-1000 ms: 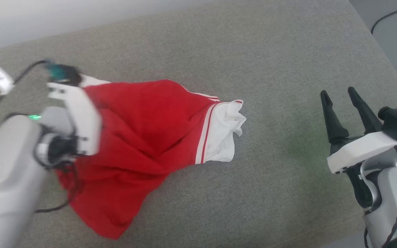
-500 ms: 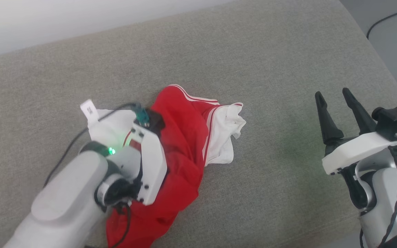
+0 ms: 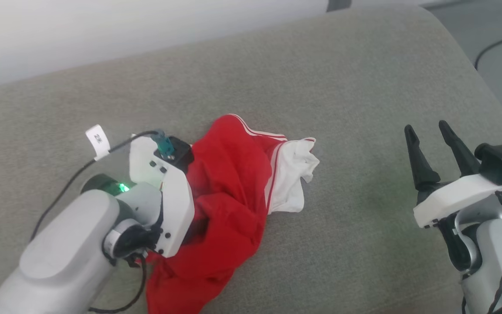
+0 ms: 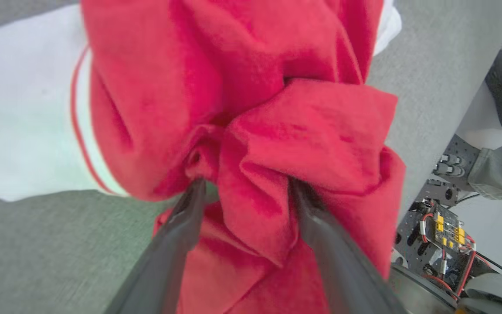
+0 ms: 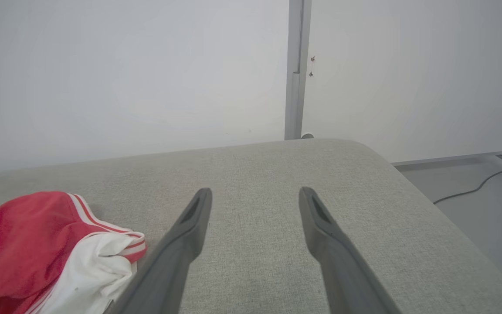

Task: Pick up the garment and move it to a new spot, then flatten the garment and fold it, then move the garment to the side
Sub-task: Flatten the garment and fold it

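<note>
Left gripper (image 4: pixel 245 184) wide open around garment (image 4: pixel 168 65)

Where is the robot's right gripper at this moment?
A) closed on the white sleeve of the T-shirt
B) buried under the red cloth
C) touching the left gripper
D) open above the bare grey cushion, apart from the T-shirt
D: the right gripper has its fingers spread over the grey cushion, with a clear gap to the red T-shirt.
</note>
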